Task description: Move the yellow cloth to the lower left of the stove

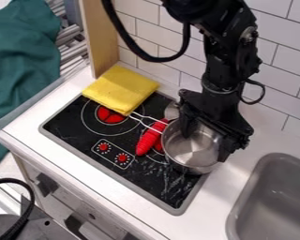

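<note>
Fingers (189, 125) of the black gripper (207, 139) spread wide over the metal saucepan (191, 153) on the right part of the stove (77, 133), nothing seen held between them. Red ridged object (151, 138) just left of the pan, partly under its wire handle, which points at the cloth and lies across the way between. Yellow cloth (121, 89) folded flat over the stove's upper left corner, near the wooden panel (100, 37); grey sink (271, 201) off to the right.
</note>
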Tool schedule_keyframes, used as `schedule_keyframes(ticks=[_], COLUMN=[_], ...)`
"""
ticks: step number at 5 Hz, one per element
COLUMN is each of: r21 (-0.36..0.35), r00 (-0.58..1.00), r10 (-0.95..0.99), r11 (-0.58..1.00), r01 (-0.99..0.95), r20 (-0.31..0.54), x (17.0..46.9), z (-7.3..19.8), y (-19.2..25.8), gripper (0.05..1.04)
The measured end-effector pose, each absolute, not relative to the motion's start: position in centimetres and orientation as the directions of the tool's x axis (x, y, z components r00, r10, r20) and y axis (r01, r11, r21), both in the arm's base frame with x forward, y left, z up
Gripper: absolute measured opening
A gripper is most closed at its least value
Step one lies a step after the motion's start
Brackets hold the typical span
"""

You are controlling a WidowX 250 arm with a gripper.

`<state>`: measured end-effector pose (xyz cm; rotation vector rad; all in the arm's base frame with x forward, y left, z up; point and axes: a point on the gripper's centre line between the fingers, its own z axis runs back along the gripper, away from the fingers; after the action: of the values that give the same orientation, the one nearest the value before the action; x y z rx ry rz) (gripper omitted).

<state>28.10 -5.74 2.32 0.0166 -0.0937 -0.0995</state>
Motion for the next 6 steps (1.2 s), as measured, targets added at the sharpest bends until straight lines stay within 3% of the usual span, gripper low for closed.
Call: schedule_keyframes(ticks=[1,4,5,6], r21=[0.026,0.024,0.007,0.042], r00=[0.993,0.997,0.997,0.996], r10=[-0.107,0.024,0.057,0.078], r11=[0.994,0.999,0.998,0.996], r01=[0.105,-0.026,-0.057,-0.080], r20=[0.057,0.077,0.056,0.049], x=[27.6,30.7,31.3,32.2], z=[1.5,2.4,-0.1,-1.4], y=[-5.6,3.6,7.6,10.5], gripper=[1.005,1.005,1.005,1.005])
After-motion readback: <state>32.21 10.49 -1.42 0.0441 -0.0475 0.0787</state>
